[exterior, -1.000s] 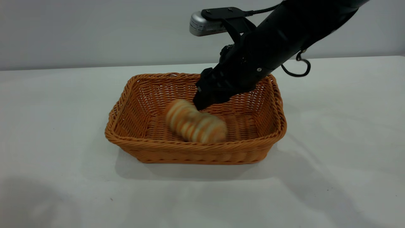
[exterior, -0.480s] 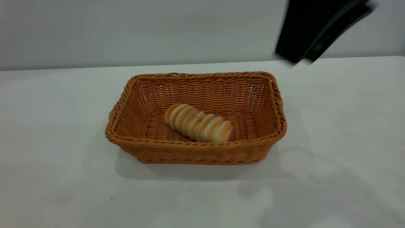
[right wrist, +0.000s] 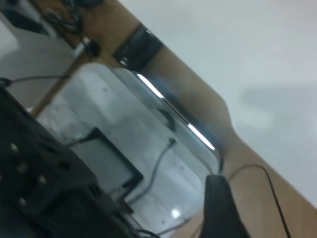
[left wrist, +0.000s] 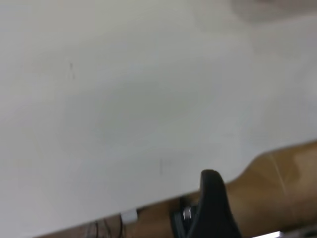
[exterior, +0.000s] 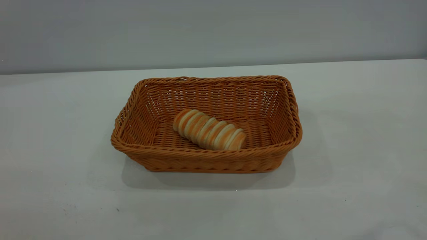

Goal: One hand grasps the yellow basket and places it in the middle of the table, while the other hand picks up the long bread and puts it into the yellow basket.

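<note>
The yellow basket [exterior: 280,151] stands in the middle of the white table [exterior: 360,140] in the exterior view. The long bread [exterior: 209,129] lies inside it on the woven bottom, slanting from back left to front right, touching nothing else. Neither arm shows in the exterior view. A black part of my left gripper [left wrist: 214,208] shows in the left wrist view, over the table's edge and away from the basket. A black part of my right gripper [right wrist: 220,208] shows in the right wrist view, beyond the table's edge. Neither holds anything that I can see.
The right wrist view shows the table's edge [right wrist: 218,104], a brown floor, loose cables [right wrist: 158,163] and dark equipment [right wrist: 39,178]. The left wrist view shows bare tabletop [left wrist: 148,99] and brown floor past its edge.
The right arm was over the basket with the bread dropping from it, then withdrew up and to the right out of the exterior view. The bread has settled in the basket.
</note>
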Tool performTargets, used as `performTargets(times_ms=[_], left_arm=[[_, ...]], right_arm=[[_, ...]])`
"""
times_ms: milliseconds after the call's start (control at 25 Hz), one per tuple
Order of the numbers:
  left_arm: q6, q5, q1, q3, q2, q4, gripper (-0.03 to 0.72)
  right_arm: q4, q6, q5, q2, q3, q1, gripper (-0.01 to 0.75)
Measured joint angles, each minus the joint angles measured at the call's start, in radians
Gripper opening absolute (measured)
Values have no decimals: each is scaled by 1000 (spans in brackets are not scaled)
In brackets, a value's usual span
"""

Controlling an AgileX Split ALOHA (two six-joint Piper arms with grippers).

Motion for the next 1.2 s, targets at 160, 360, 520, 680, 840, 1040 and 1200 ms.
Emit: performTargets(times_ms=[160,360,520,680,840,1040,1200], left_arm=[[-6,-22,0,29,-32,-51,582],[-19,-24,0,36,-32,-61,582],[-21,-24,0,36,-32,-61,582],[-21,-24,0,36,-32,-62,582],[-22,-24,0,36,-32,-64,582],[-22,-24,0,36,-32,-65,582],[-22,-24,26,36,-32,-66,582]], right_arm=[[-99,61,4,-168,117,0,521],[-197,111,-13,-370,277,0,521],[-251,139,-82,-506,397,0,521],[-262,163,-101,-592,411,0,512],[-249,168,-101,-629,411,0,492],[-246,168,-101,-633,411,0,464],[-222,169,-101,-698,411,-97,440]])
